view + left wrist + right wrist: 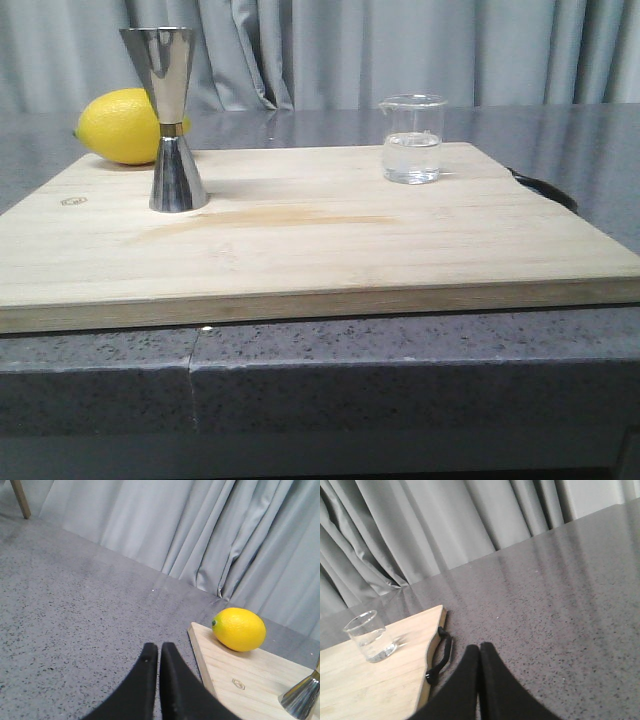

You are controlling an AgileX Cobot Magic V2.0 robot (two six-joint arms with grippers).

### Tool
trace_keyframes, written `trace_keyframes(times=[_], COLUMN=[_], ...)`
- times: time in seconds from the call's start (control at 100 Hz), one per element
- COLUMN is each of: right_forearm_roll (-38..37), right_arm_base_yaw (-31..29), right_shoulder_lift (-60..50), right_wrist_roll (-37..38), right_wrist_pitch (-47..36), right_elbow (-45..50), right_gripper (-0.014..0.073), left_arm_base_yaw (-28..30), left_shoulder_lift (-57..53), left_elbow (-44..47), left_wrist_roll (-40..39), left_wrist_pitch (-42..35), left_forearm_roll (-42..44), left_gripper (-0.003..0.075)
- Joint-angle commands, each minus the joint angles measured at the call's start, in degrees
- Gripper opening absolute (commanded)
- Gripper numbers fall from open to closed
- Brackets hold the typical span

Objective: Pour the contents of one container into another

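A small clear glass beaker [412,138] with clear liquid stands upright on the wooden board [330,240], toward its far right; it also shows in the right wrist view as the beaker [367,636]. A tall steel jigger [173,118] stands upright on the board's left; only the jigger's base [304,698] shows in the left wrist view. My left gripper [159,647] is shut and empty over the grey counter, off the board's left corner. My right gripper [479,647] is shut and empty over the counter beyond the board's right edge. Neither gripper appears in the front view.
A yellow lemon [125,126] lies at the board's far left corner, just behind the jigger, seen too as the lemon [238,629]. A black handle [440,658] sticks out from the board's right edge. Grey curtains hang behind the speckled counter [330,350].
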Motion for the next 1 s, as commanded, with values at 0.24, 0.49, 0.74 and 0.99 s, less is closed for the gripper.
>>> trace_keyframes(times=[0.24, 0.49, 0.74, 0.99], right_forearm_roll=[0.2, -0.2, -0.2, -0.2], right_arm_base_yaw=[-0.1, -0.1, -0.1, -0.1], right_shoulder_lift=[4.0, 12.1, 21.1, 26.4], right_wrist_roll=[0.1, -0.5, -9.8, -14.5], right_wrist_pitch=[7.9, 13.2, 15.3, 14.9], right_elbow=[-9.7, -16.3, -22.7, -24.7], right_gripper=[-0.0062, -0.0062, -0.0062, -0.0062], left_arm_base_yaw=[-2.7, -6.3, -10.3, -16.2], left_shoulder_lift=[-1.5, 3.0, 11.9, 23.7], left_elbow=[-3.7, -7.8, -12.6, -16.7], left_wrist_roll=[-0.4, 2.7, 2.7, 3.4], left_wrist_pitch=[-0.3, 0.2, 0.8, 2.2], left_forearm_roll=[-1.4, 0.0, 5.1, 10.7], left_gripper=[-0.0020, -0.0020, -0.0020, -0.0020])
